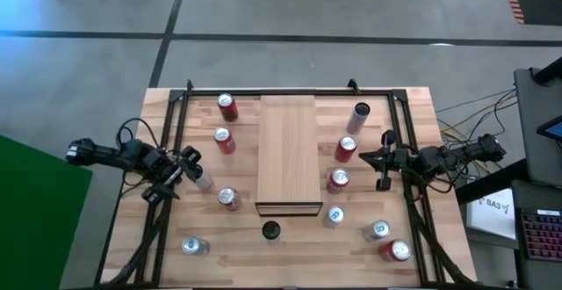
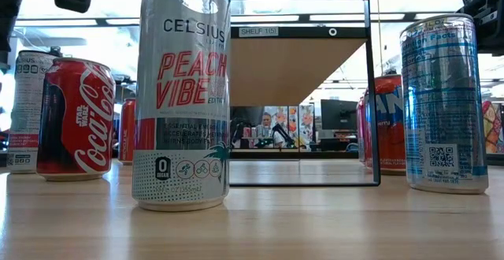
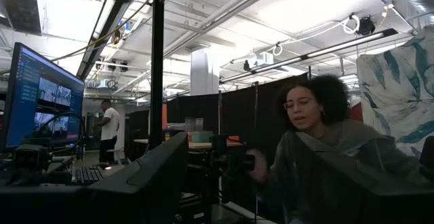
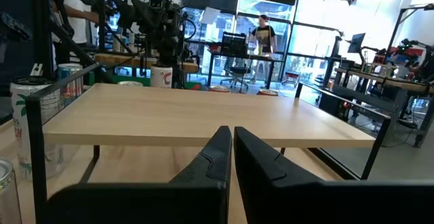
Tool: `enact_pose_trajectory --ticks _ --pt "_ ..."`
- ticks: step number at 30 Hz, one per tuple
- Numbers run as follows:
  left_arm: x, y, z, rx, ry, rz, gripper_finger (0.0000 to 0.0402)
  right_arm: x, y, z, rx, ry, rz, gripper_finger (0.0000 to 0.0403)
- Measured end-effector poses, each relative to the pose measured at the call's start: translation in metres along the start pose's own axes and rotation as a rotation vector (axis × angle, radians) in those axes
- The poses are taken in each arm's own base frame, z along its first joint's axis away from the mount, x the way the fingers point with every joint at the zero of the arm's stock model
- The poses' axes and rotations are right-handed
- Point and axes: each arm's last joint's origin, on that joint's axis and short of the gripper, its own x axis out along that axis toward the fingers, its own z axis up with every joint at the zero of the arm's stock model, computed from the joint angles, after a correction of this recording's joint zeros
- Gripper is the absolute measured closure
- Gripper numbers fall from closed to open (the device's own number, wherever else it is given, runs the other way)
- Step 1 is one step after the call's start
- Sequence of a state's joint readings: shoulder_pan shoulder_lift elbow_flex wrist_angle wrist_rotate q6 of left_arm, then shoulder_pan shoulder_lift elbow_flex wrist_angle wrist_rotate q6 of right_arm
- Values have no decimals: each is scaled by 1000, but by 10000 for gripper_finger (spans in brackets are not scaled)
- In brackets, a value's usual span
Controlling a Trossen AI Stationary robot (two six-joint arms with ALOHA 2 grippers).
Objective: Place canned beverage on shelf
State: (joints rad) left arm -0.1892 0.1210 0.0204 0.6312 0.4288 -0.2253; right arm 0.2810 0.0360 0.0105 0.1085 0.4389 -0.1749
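Step in hand: pick phase, no can picked yet. Left gripper (image 1: 191, 174) sat just left of the shelf (image 1: 286, 149), jaws held partway apart, empty above a pale slim can (image 1: 203, 181). Judged not gripped. From the right wrist view, looked to be standing on the tabletop beyond the far edge. Can not visible in the left wrist view.

Right gripper (image 1: 379, 160) parked at the shelf's right edge, jaws fully closed on nothing.

Shelf top bare, 0 cans on it; all cans down on the tabletop (image 1: 421, 105) around it.

Next move likely needed: reach down to a can, grip it and carry it over the shelf edge, staying high enough to clear the lip and the red can (image 1: 224, 140) beside the path. Then lower upright onto the board and release.
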Motion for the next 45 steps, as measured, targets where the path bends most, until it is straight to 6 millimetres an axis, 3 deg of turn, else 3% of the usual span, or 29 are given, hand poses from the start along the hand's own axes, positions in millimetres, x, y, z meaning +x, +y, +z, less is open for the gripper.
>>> enact_pose_trajectory --ticks 9,17,22,27,31,38,45 --pt "0 -1 3 31 -29 -5 161 0 0 0 0 0 0 392" --pt "-1 1 13 116 -150 131 161 0 0 1 23 -14 -1 392" --pt "-1 2 18 111 -214 163 161 0 0 4 411 -42 22 392" --pt "6 6 27 131 -247 242 161 -1 -1 10 656 -86 40 392" --pt "30 16 42 65 -104 370 161 -2 -4 21 695 -130 47 392" --pt "76 30 73 -5 214 412 161 -3 -8 43 683 -166 50 392" --pt "89 37 87 -116 473 583 161 7 -8 67 611 -123 40 392"
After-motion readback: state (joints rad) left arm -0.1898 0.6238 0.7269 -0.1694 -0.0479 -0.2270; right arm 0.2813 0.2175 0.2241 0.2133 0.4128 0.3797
